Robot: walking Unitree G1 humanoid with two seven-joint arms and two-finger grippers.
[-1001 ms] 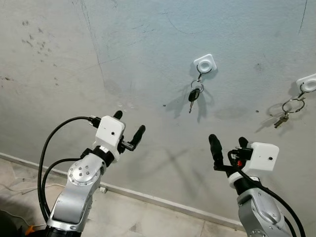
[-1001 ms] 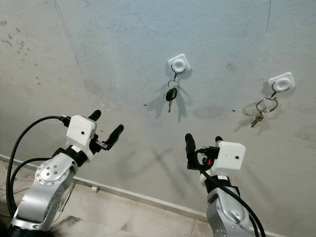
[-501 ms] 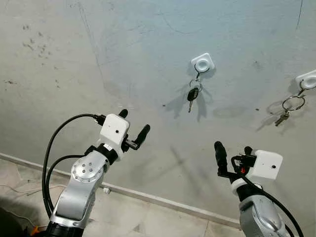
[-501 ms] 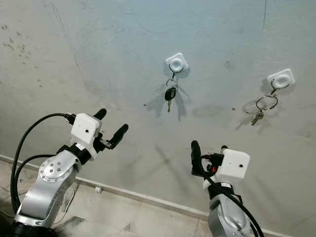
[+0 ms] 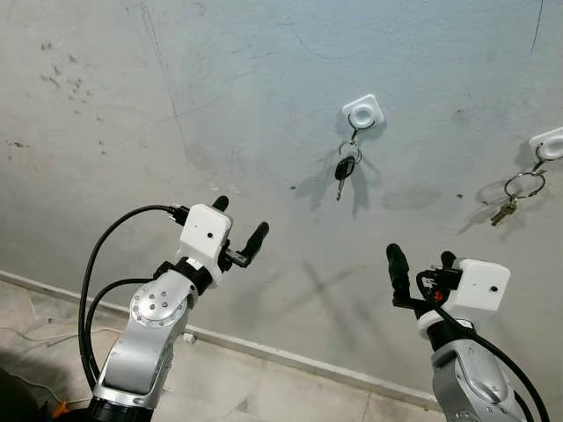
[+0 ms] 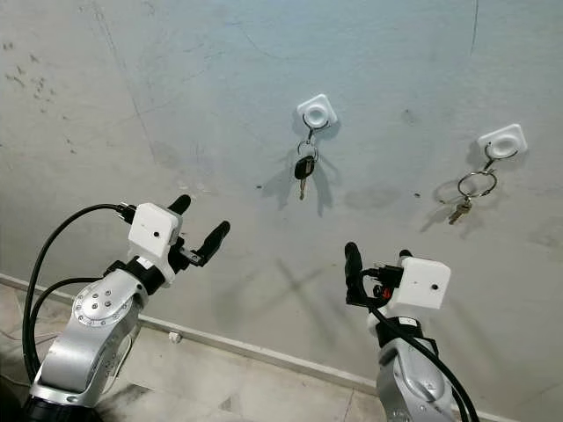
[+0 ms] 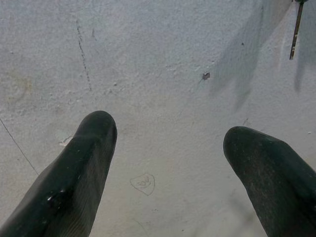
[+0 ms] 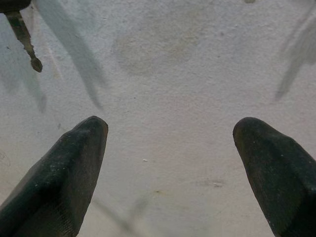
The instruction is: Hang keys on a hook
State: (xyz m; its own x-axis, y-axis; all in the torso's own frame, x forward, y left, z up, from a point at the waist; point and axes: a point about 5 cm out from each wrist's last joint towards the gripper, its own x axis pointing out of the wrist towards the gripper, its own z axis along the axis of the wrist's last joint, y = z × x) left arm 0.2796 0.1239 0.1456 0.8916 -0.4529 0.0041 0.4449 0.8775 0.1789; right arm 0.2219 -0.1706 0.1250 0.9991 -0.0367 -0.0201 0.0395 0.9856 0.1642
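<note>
A black-headed key (image 5: 345,169) hangs on a ring from a white square hook (image 5: 363,112) on the grey wall. Further right, a second white hook (image 5: 550,144) carries a large ring with small keys (image 5: 503,211). My left gripper (image 5: 238,229) is open and empty, well below and to the left of the black key. My right gripper (image 5: 420,260) is open and empty too, lower and to the right of that key. The key's blade tip (image 7: 294,37) edges into the left wrist view, and the blade (image 8: 22,34) appears in the right wrist view beyond the fingers (image 8: 64,173).
The grey plastered wall (image 5: 220,88) has cracks and small marks. A pale skirting strip (image 5: 264,353) runs along its base above a tiled floor (image 5: 211,387). A black cable (image 5: 97,281) loops off the left arm.
Both arms have shifted slightly right. The black key stays on its hook.
</note>
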